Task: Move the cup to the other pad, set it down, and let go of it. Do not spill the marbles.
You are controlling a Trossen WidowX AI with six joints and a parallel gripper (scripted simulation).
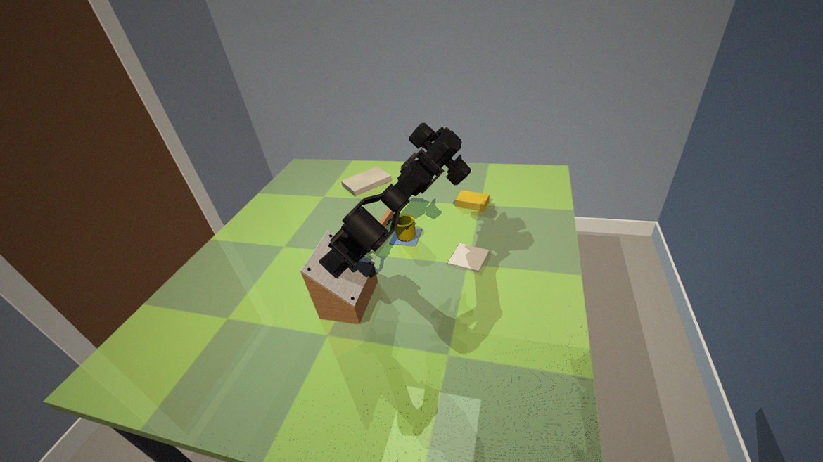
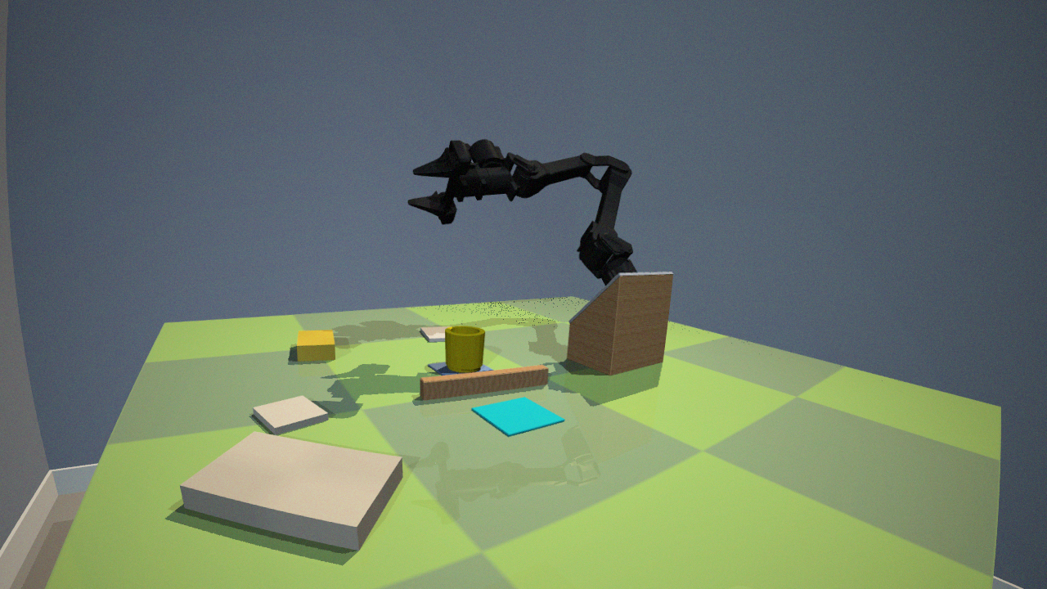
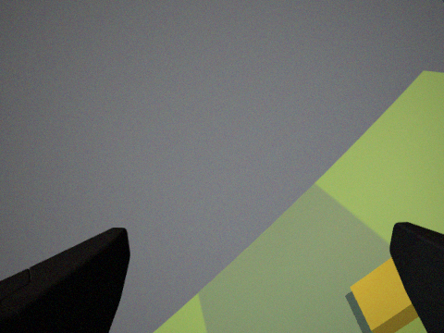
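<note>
A yellow cup (image 1: 405,228) (image 2: 465,349) stands upright on a blue pad (image 1: 408,243) (image 2: 438,366). No marbles can be made out inside it. A cyan pad (image 2: 518,416) lies flat across a low wooden bar (image 2: 483,383) (image 1: 386,217) from the cup; the arm hides this pad in the top view. My gripper (image 2: 411,186) (image 3: 263,241) is open with nothing between its fingers. It is high above the table, well above the cup, and points roughly level, away from the base. The cup and both pads are out of the wrist view.
A yellow block (image 1: 471,200) (image 2: 315,344) (image 3: 381,296) lies on the table beyond the cup. A large beige slab (image 1: 365,180) (image 2: 293,479), a small beige tile (image 2: 289,413) and a pale square tile (image 1: 469,257) (image 2: 433,334) also lie there. The arm's wooden base (image 1: 338,298) (image 2: 622,325) stands near the bar.
</note>
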